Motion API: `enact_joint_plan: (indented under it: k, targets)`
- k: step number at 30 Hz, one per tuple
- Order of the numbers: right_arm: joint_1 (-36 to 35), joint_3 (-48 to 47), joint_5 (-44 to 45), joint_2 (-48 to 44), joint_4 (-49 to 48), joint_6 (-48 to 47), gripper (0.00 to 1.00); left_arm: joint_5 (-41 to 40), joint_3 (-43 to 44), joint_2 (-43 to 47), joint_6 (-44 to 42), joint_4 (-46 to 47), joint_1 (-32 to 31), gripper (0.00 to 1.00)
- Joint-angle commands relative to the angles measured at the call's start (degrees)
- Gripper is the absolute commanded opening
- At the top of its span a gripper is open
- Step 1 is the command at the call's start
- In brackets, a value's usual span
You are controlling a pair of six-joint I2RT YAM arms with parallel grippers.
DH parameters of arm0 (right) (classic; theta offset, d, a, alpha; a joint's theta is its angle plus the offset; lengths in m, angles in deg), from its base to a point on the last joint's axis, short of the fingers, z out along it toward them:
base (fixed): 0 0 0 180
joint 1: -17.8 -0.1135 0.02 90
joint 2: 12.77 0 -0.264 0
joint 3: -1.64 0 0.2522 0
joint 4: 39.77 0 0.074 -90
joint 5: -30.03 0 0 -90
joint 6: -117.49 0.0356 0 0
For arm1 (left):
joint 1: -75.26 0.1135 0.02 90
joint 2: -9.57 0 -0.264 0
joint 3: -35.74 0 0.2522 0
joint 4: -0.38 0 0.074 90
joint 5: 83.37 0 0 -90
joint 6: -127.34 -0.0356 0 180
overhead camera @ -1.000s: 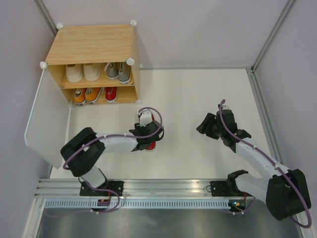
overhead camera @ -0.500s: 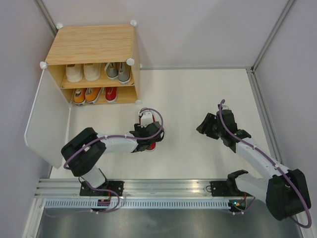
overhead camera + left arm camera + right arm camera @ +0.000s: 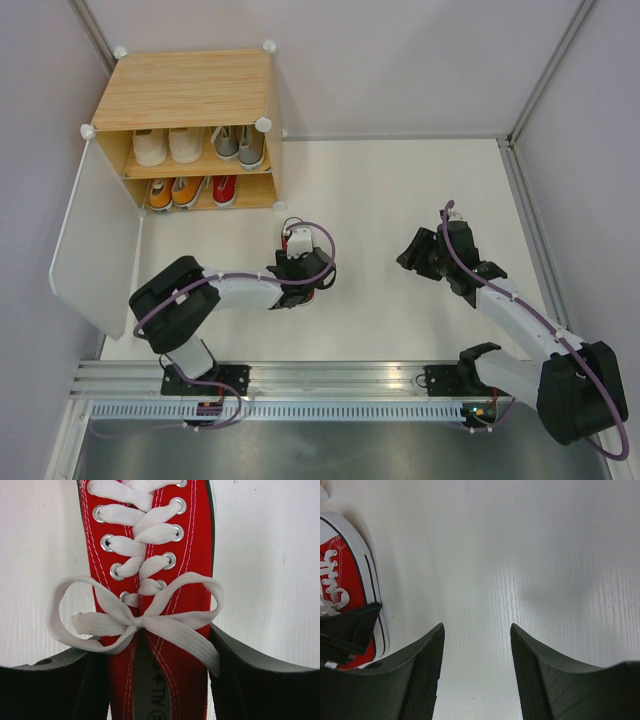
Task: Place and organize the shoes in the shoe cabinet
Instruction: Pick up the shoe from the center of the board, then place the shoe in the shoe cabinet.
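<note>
Gripping the red sneaker (image 3: 150,540) by its sides on the tabletop (image 3: 265,555), the left hand (image 3: 156,645) shows this in both wrist views; overhead, the shoe cabinet (image 3: 185,90) stands well apart. Meanwhile the right hand (image 3: 476,645) gapes, empty.

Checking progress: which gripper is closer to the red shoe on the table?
Left. The left gripper straddles the red shoe; the right gripper hangs open, off to the shoe's right.

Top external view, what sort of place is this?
Probably a robot test booth: grey panels wall in a white table, the left arm and right arm are bolted to a metal rail, and a shoe cabinet stands in one corner.
</note>
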Motion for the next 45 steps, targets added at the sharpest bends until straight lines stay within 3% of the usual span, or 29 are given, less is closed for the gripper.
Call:
enact_joint_plan:
  k: [1, 3, 4, 6, 13, 24, 28, 31, 37, 45]
  targets:
    - [0.2, 0.3, 0.7, -1.2, -1.7, -0.8, 0.6, 2.1, -1.5, 0.6, -0.7, -8.0, -1.9, 0.3]
    - [0.2, 0.4, 0.7, -1.2, -1.6, -0.8, 0.6, 1.1, -1.5, 2.4, -1.5, -9.0, -1.8, 0.2]
    - [0.2, 0.4, 0.7, -1.2, -1.6, -0.9, 0.6, -0.1, -1.5, 4.5, -2.4, -9.5, -1.8, 0.08]
    - [0.2, 0.4, 0.7, -1.3, -1.5, -0.8, 0.6, -0.8, -1.3, 6.9, -4.1, -10.0, -1.5, 0.02]
    - [0.3, 0.3, 0.8, -1.5, -1.5, -0.8, 0.6, 1.4, -2.0, 17.6, -10.2, -12.4, 3.3, 0.02]
    - [0.3, 0.4, 0.2, -1.5, -2.0, -0.9, 0.59, 10.4, -5.3, 32.8, -19.6, -12.2, 21.0, 0.02]
    - [0.2, 0.2, 0.5, -1.5, -1.9, -1.0, 0.59, 13.2, -3.6, 31.9, -23.4, -11.5, 30.0, 0.02]
    - [0.2, 0.5, 0.4, -1.6, -2.2, -1.0, 0.59, 15.6, -3.5, 30.3, -26.3, -6.9, 32.9, 0.02]
    - [0.2, 0.6, 0.5, -1.7, -2.2, -1.2, 0.59, 21.4, 0.0, 24.4, -30.5, -0.3, 33.8, 0.02]
    - [0.2, 0.6, 1.3, -2.0, -2.2, -1.3, 0.58, 21.9, 4.3, 15.7, -33.2, 4.9, 34.6, 0.02]
